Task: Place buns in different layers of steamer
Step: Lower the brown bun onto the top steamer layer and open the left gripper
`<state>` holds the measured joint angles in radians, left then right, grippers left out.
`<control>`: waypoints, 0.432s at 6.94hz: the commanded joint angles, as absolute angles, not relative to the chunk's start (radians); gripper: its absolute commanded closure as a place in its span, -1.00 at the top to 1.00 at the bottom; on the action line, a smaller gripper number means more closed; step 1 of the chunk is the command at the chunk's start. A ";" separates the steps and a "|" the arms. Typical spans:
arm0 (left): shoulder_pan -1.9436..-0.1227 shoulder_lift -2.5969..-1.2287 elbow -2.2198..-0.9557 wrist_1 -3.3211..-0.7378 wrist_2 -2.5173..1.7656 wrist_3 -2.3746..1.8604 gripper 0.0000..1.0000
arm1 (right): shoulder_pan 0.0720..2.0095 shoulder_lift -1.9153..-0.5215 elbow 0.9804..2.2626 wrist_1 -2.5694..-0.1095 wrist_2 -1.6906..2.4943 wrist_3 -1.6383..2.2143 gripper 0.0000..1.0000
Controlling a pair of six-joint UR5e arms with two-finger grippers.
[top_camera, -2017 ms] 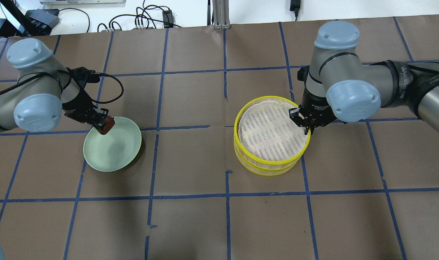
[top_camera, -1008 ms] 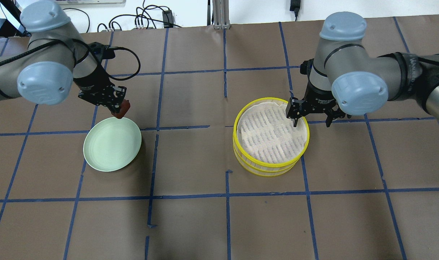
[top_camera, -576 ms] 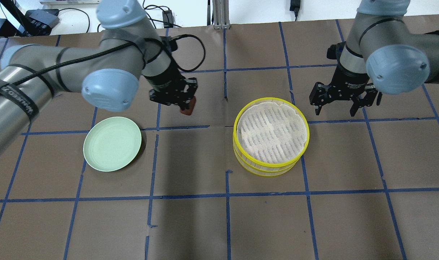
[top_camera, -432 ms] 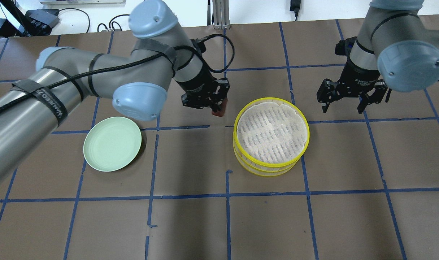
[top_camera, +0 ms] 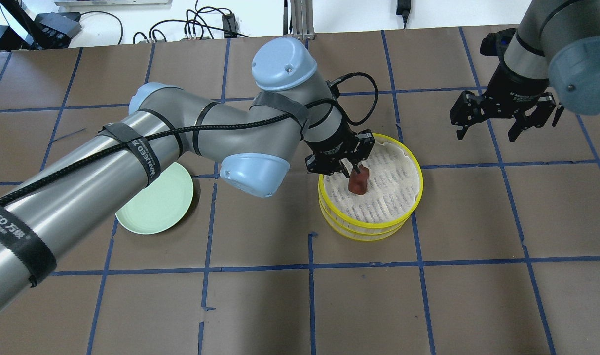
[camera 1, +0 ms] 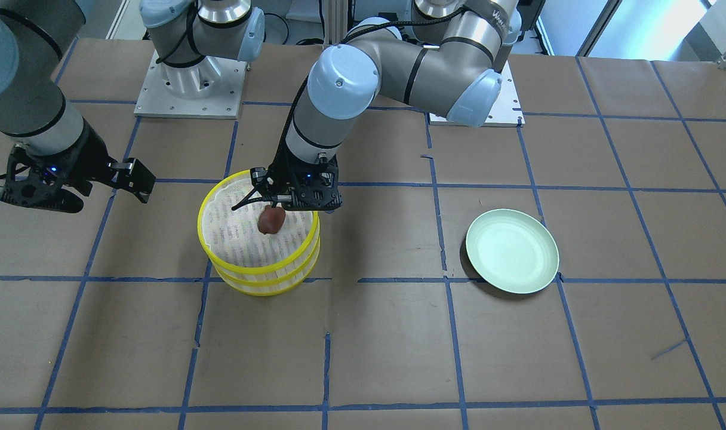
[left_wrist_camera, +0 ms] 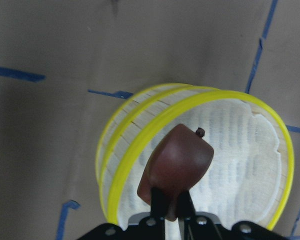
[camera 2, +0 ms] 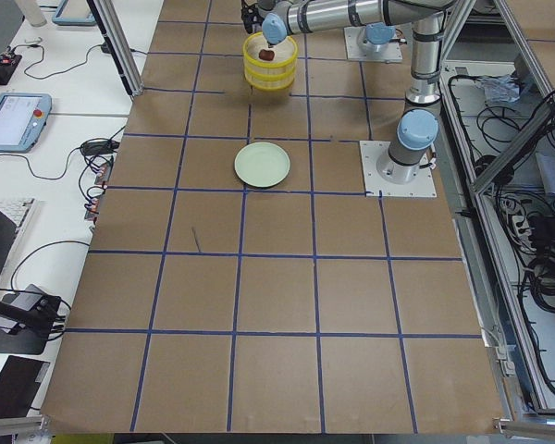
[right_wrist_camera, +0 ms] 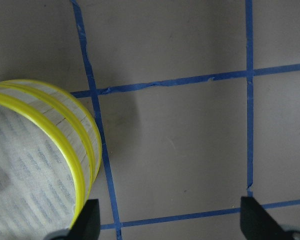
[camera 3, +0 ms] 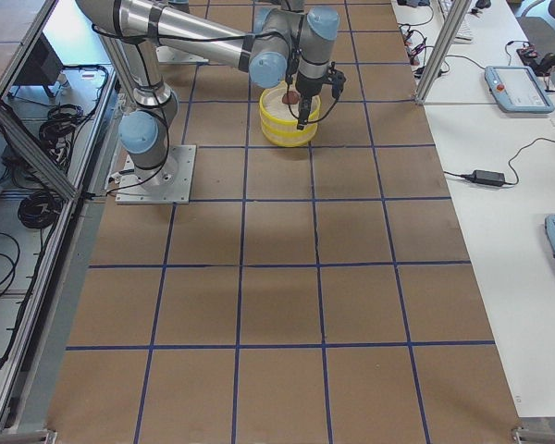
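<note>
The steamer (top_camera: 419, 183) is two stacked yellow-rimmed trays, right of the table's middle. My left gripper (top_camera: 356, 178) is shut on the reddish-brown bun (top_camera: 358, 183) and holds it low over the top tray's whitish liner, toward its left side. The left wrist view shows the bun (left_wrist_camera: 177, 162) pinched between the fingers over the steamer (left_wrist_camera: 140, 145). The bun (camera 1: 271, 220) also shows in the front view. My right gripper (top_camera: 487, 134) is open and empty, up and to the right of the steamer. The white bun is not in view.
An empty pale green plate (top_camera: 157, 207) lies at the left, partly under my left arm; it also shows in the front view (camera 1: 512, 251). Brown paper with blue tape lines covers the table. Cables lie beyond the far edge.
My left gripper lifted the reddish-brown bun off the plate and carried it right to over the steamer. My right gripper let go of the steamer's rim, opened and drew back to the upper right.
</note>
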<state>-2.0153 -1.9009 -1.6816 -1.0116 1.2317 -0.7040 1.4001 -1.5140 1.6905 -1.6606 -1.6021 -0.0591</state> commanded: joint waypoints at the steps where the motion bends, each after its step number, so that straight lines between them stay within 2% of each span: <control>1: -2.025 -1.908 -1.672 -1.020 1.245 -0.710 0.80 | 1.422 -1.609 1.612 -1.525 -1.571 -0.054 1.00; 3: -2.020 -1.888 -1.632 -1.099 1.407 -0.700 0.88 | 1.436 -1.618 1.606 -1.513 -1.572 -0.060 1.00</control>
<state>-2.0232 -1.9007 -1.6603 -1.0411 1.3240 -0.7056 1.4282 -1.6069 1.6112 -1.5295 -1.5738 -0.0577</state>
